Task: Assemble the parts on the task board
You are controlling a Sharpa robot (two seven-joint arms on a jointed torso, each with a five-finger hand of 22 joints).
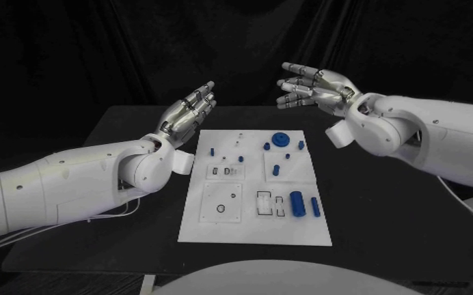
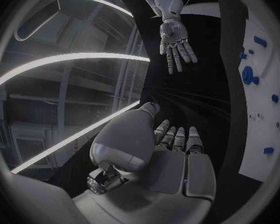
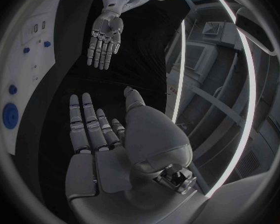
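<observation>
The white task board (image 1: 254, 227) lies in the middle of the black table. Several blue parts lie on it: a round disc (image 1: 280, 138) at the far end, small pieces (image 1: 277, 169) in the middle and two longer cylinders (image 1: 298, 203) toward the near right. My left hand (image 1: 191, 110) is raised off the far left corner of the board, fingers straight and apart, holding nothing. My right hand (image 1: 314, 87) hovers above the table beyond the board's far right corner, fingers spread and empty. The left wrist view shows my left palm (image 2: 171, 159), the right hand (image 2: 176, 45) and the board (image 2: 264, 129).
The black table (image 1: 384, 199) has bare surface on both sides of the board. A dark curtain hangs behind it. The right wrist view shows my right hand (image 3: 96, 129), the left hand (image 3: 105, 37) opposite and the board's edge (image 3: 22, 59) with the blue disc (image 3: 9, 115).
</observation>
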